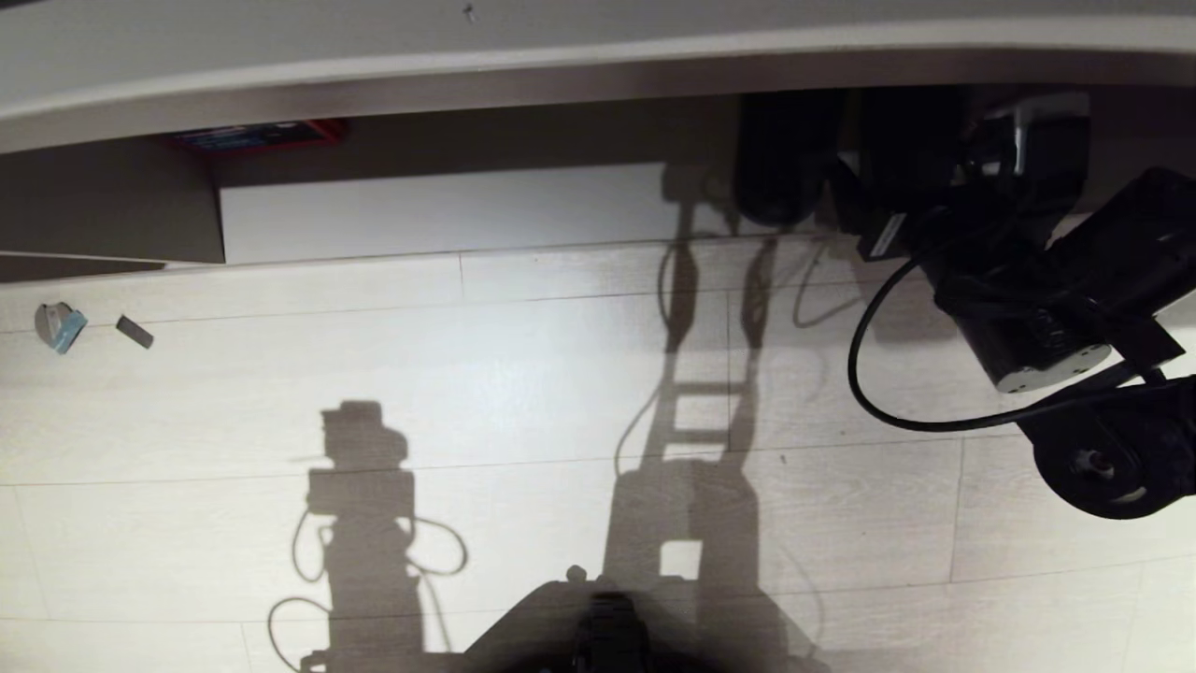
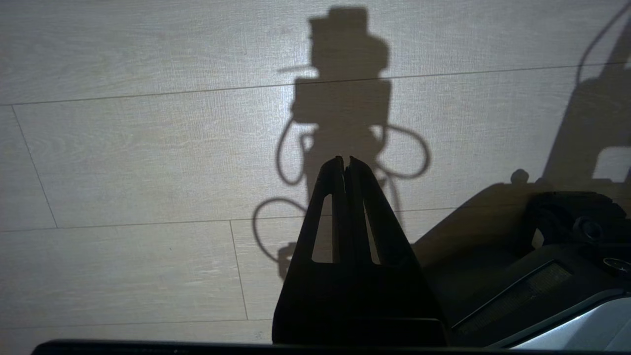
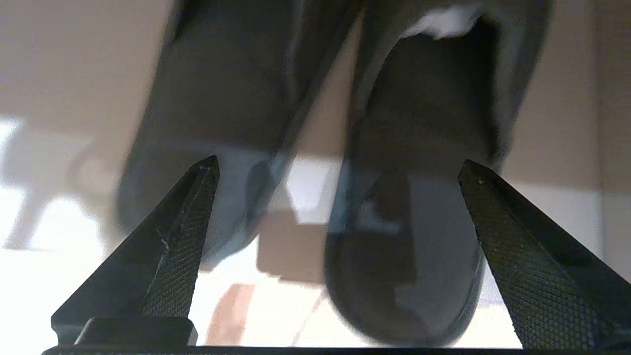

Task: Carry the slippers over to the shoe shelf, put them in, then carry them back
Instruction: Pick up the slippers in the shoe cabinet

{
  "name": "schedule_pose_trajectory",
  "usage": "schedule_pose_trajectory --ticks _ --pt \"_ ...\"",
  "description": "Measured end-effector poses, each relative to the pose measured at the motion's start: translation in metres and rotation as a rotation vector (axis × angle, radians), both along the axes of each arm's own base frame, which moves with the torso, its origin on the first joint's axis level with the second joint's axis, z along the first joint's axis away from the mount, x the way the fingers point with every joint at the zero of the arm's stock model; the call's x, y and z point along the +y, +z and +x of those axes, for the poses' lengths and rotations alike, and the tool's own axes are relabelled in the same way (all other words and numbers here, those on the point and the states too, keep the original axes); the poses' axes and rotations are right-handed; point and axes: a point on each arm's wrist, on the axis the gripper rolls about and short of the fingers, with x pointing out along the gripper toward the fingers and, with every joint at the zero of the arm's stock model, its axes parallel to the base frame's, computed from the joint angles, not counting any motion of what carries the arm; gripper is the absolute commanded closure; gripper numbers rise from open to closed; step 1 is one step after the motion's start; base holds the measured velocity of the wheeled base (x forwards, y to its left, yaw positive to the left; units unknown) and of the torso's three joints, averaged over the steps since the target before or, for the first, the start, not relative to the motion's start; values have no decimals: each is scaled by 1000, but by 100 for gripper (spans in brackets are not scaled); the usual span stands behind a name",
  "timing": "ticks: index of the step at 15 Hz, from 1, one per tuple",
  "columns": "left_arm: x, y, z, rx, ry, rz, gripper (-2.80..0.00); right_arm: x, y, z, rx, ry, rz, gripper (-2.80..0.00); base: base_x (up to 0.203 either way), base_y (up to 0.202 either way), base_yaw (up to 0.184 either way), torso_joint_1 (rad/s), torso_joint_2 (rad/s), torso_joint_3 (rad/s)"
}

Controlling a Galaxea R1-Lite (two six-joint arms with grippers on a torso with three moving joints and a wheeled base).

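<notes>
So we are looking at the slippers (image 3: 315, 162) sitting side by side in the shoe shelf (image 1: 448, 210), with our right hand (image 3: 335, 170) spread wide and gripping nothing. Judging by that, we are treating put-in as done and bring-back as pending; left hand (image 2: 345, 165) is hanging clenched over the floor (image 2: 148, 162).

Floor (image 1: 523, 374): pale wood-grain planks, matt, with thin seams. Slippers (image 3: 404, 207): soft dark blue-grey cloth, paler at the rim. Right hand (image 3: 337, 170): black fingers (image 3: 172, 256) with a rough, cross-hatched grip face. Left hand (image 2: 345, 160): smooth matt black plastic. Shoe shelf (image 1: 448, 210): smooth pale bottom board.
</notes>
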Motion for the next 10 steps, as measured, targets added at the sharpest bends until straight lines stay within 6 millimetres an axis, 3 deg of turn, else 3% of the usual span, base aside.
schedule_pose_trajectory --ticks 10 --pt "0 0 0 0 0 0 0 4 14 38 -145 -22 40 -280 0 0 0 0 0 0"
